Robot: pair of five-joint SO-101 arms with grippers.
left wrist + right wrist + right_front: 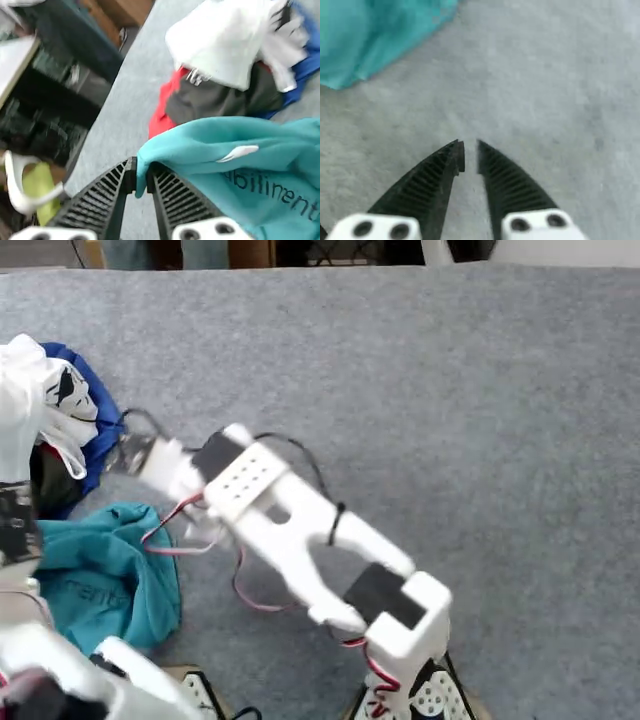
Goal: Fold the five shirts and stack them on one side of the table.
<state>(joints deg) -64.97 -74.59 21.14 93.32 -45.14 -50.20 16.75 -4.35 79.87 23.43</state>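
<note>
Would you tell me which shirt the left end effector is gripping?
The teal shirt with dark lettering, pinched in the left end effector; the others lie heaped beyond.

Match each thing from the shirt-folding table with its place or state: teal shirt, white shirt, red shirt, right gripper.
Things:
1. teal shirt
2. white shirt
3. red shirt
4. right gripper

Places or states:
A. above the bare grey table, holding nothing
B. lying on top, over the dark shirt
C. edge pinched in the left gripper
D. peeking out from beneath the dark shirt

Pairs: 1-C, 2-B, 3-D, 4-A
</note>
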